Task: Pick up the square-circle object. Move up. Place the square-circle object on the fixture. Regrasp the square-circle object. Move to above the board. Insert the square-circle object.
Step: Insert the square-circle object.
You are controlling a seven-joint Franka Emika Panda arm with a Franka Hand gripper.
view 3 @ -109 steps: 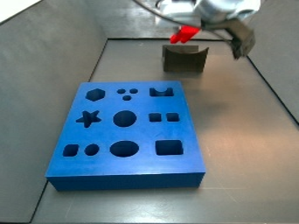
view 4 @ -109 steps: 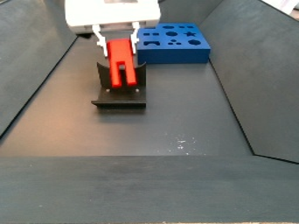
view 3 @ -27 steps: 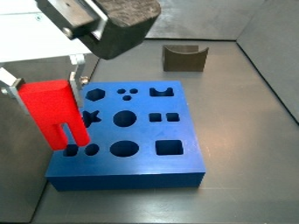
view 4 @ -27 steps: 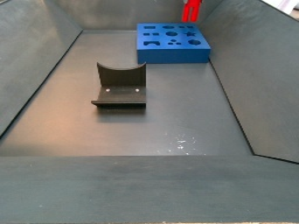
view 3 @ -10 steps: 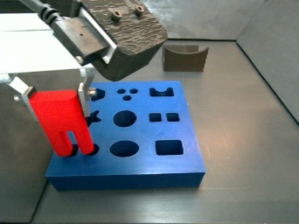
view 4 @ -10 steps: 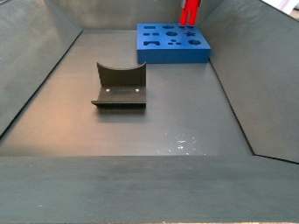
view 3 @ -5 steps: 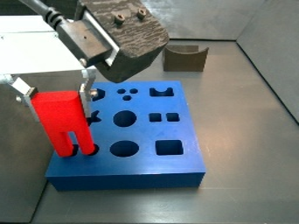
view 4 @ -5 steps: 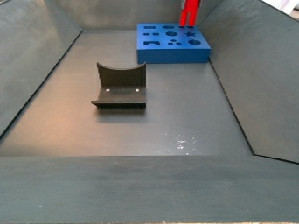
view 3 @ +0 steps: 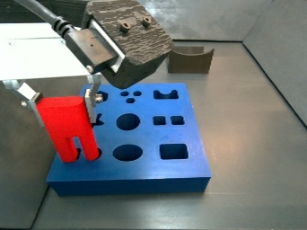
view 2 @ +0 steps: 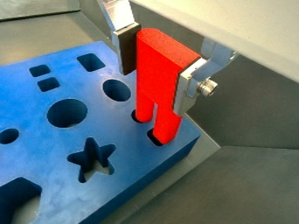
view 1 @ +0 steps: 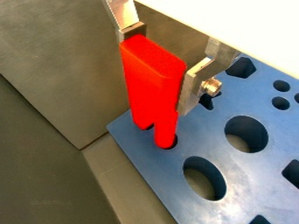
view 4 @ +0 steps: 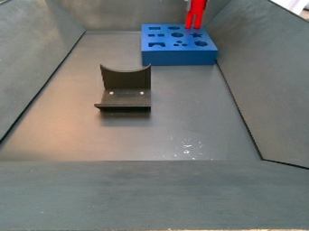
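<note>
The gripper (view 1: 160, 59) clamps the upright square-circle object (view 1: 153, 87), prongs at the board's (view 1: 251, 162) holes — seating depth unclear. Both side views show the fixture (view 4: 123, 88) — lower left in one, well apart.

Gripper (view 3: 57, 92) low over the board's (view 3: 192, 175) near-left corner in a side view, wrist housing angled up and back toward the right. Silver fingers (view 1: 201, 72) vertical, clamped on the upper body of the square-circle object (view 1: 152, 85) in both wrist views. Arm is mostly out of frame, so its pose is uncertain.
</note>
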